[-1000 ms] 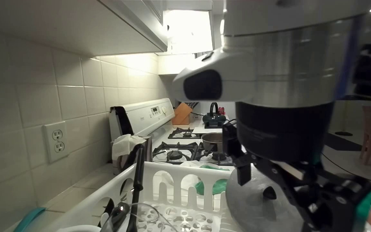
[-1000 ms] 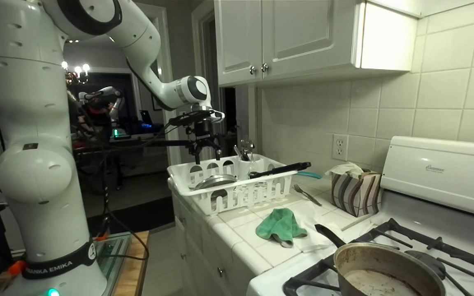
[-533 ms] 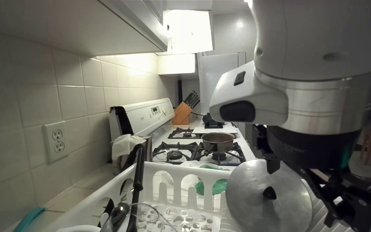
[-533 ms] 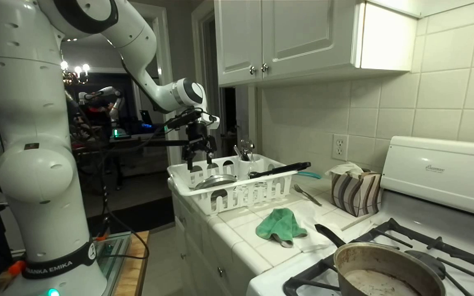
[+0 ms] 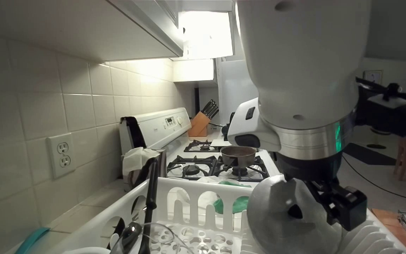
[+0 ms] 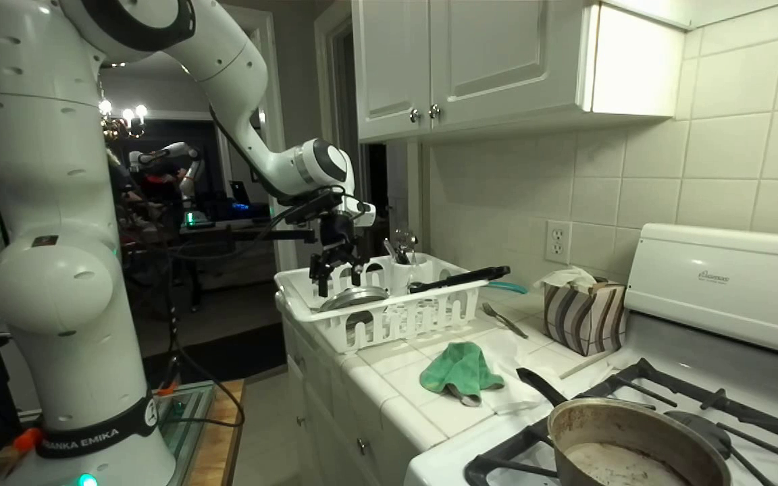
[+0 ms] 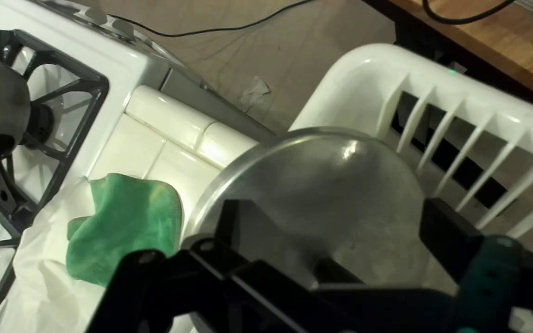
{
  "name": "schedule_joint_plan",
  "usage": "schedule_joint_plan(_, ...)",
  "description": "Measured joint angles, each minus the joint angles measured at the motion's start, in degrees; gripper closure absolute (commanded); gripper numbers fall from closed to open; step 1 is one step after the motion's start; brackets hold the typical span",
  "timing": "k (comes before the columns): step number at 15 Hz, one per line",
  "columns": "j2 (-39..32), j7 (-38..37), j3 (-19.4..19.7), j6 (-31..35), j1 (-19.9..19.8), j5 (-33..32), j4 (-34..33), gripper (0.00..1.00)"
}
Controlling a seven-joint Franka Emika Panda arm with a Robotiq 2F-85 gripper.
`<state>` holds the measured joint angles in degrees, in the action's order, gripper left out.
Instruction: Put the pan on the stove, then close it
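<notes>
In an exterior view, a deep metal pan point(image 5: 239, 157) sits upright over the near right burner of the white stove point(image 5: 159, 128), its black handle pointing near, its inside stained brown. The stove has black grates and a raised back panel on its left. A round metal lid point(image 5: 277, 225) with a black knob stands tilted at near right, well apart from the pan.

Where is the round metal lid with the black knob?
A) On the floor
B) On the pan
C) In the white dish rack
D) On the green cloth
C: the lid sits in the white dish rack in both exterior views, and the pan is uncovered.
</notes>
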<state>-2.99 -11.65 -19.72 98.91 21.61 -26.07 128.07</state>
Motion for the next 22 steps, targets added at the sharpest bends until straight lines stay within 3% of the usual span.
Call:
schedule_joint_plan(6, -3.31, 0.0, 0.26, 0.81, -0.14, -4.01, -2.03, 0.0)
schedule_joint_plan(14, -10.66, 0.0, -0.66, 0.58, 3.96, -5.97, -9.29, 0.0)
schedule_joint_plan(22, -11.47, -5.19, -0.9, -8.68, 7.34, -5.96, -11.76, 0.0)
